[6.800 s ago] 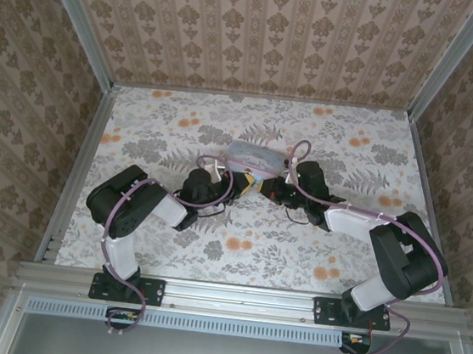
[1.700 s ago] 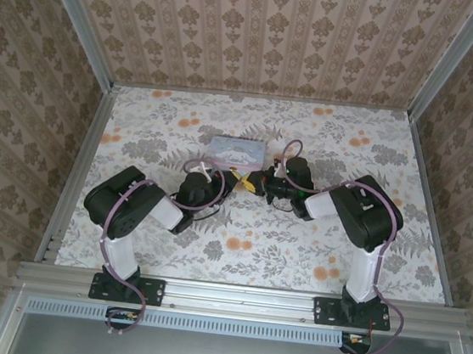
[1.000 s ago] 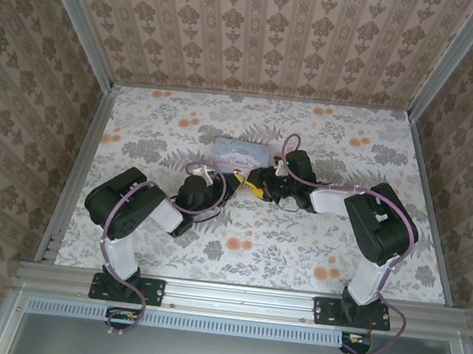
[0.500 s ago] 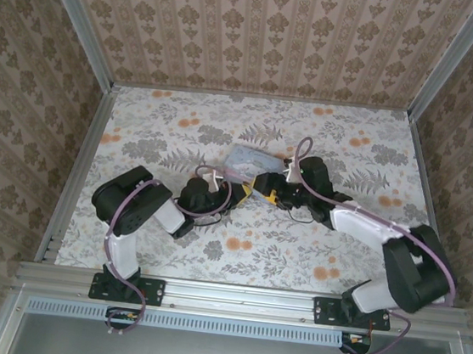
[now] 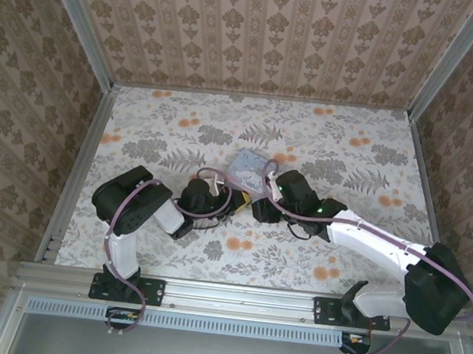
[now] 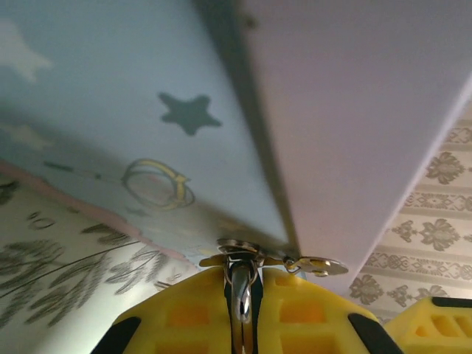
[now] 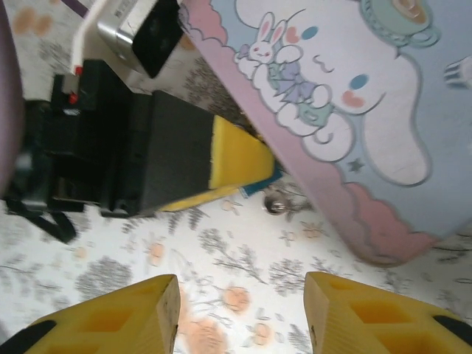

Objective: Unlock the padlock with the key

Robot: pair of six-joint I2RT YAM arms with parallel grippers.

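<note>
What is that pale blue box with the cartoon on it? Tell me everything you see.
The tin is a rectangular box, pale blue with a pink scalloped border and a white cartoon character beside a bunny, seemingly painted metal. It sits on the flowery table, and the left gripper clamps a padlock at its edge.

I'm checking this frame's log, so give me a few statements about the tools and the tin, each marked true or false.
1. The right tool has its fingers spread and holds nothing. True.
2. The left tool is open. False: its yellow fingers are closed on the metal shackle of the padlock.
3. The tin carries a cartoon bunny print. True.
4. The tin sits against the far wall. False: it is near the middle of the table, close to both tools.
</note>
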